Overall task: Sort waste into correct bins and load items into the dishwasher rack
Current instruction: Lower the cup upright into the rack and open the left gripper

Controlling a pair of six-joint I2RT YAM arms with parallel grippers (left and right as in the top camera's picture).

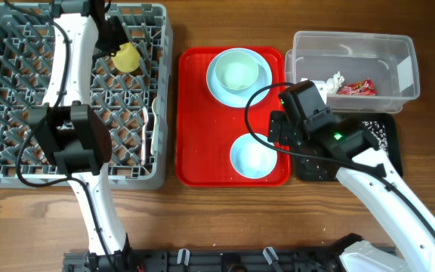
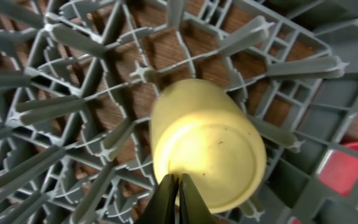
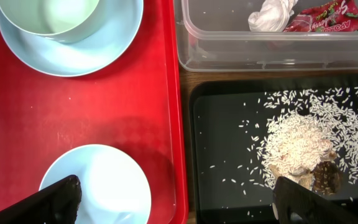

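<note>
Nearest, an empty pale blue bowl is seen at the front of the red tray, which is set on the wooden surface. The right end effector is held spread wide above the tray's edge, with nothing grasped. Beside it, beige rice scraps are heaped and scattered in the black tray. Farther back, a second bowl is stacked on the plate. Behind the black tray, the crumpled tissue and red wrapper are contained in the clear tub; the wrapper's white lettering can be partly read. In the dishwasher rack, at its far side, the yellow cup is tilted among the pegs, the closed left end effector at its base.
</note>
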